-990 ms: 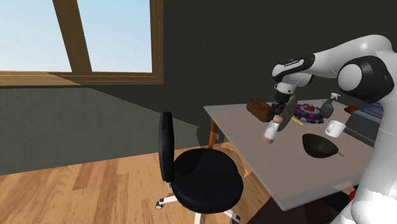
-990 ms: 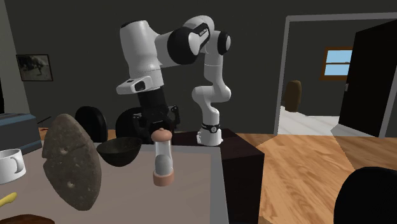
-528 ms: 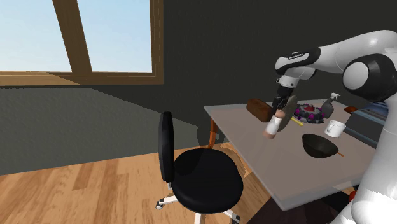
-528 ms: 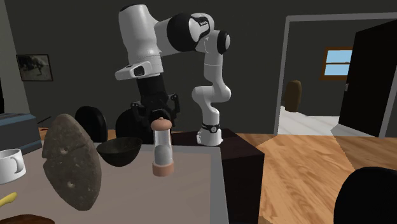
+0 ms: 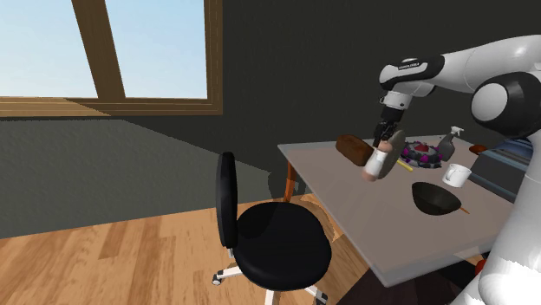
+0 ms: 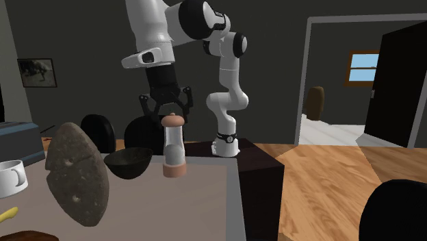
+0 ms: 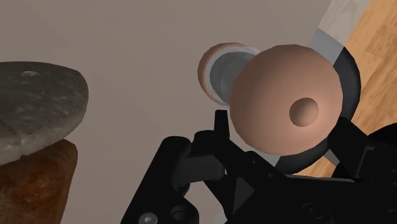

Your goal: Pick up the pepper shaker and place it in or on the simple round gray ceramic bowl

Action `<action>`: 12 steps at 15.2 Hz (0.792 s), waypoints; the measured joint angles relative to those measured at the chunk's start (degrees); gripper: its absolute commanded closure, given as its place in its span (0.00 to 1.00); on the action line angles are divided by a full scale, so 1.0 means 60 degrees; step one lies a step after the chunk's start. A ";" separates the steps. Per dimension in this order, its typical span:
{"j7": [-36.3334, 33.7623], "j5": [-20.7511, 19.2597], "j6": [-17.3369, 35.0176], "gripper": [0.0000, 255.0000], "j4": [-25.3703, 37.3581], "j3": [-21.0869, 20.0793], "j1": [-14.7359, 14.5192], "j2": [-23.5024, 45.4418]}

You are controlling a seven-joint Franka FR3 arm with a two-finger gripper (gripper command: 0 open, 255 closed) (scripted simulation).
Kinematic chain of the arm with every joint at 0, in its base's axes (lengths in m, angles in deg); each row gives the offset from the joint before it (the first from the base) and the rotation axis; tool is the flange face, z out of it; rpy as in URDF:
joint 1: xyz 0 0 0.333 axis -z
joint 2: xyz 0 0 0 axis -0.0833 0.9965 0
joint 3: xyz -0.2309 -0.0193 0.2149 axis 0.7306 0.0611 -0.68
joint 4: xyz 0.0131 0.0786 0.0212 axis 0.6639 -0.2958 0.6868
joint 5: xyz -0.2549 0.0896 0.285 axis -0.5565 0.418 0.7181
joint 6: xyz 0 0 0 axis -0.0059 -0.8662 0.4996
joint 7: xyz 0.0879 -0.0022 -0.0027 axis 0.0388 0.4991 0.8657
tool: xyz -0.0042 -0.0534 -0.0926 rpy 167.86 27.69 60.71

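A pepper shaker (image 5: 376, 163) with a pinkish cap and base and a pale glass body hangs tilted above the grey table (image 5: 347, 212). My black gripper (image 5: 384, 139) is shut on its upper end. In the second exterior view the shaker (image 6: 173, 147) hangs under the gripper (image 6: 166, 109), clear of the tabletop. The wrist view looks down on the shaker's rounded cap (image 7: 286, 105), clasped between the fingers of the gripper (image 7: 283, 137). The dark round bowl (image 5: 435, 198) sits on the table nearer the stand, apart from the shaker; it is also the bowl (image 6: 128, 162) behind the shaker.
A grey stone-like disc (image 5: 394, 149) and a brown loaf (image 5: 354, 149) stand well apart from the shaker. A white mug (image 5: 457, 175), a spray bottle (image 5: 449, 143) and a plate of food (image 5: 422, 150) sit further back. A black office chair (image 5: 269, 230) stands off the table's edge.
The gripper has risen with the shaker and shifted slightly toward the shoulder view's right. The shaker now hangs higher above the table.
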 measured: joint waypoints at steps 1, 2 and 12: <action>-0.0025 -0.0013 -0.0122 1.00 0.0111 0.0003 0.0000 -0.0017; -0.0038 -0.0017 -0.0238 1.00 0.0227 0.0008 0.0010 -0.0018; 0.0076 -0.0126 -0.1384 1.00 0.1234 0.0155 0.0225 -0.0145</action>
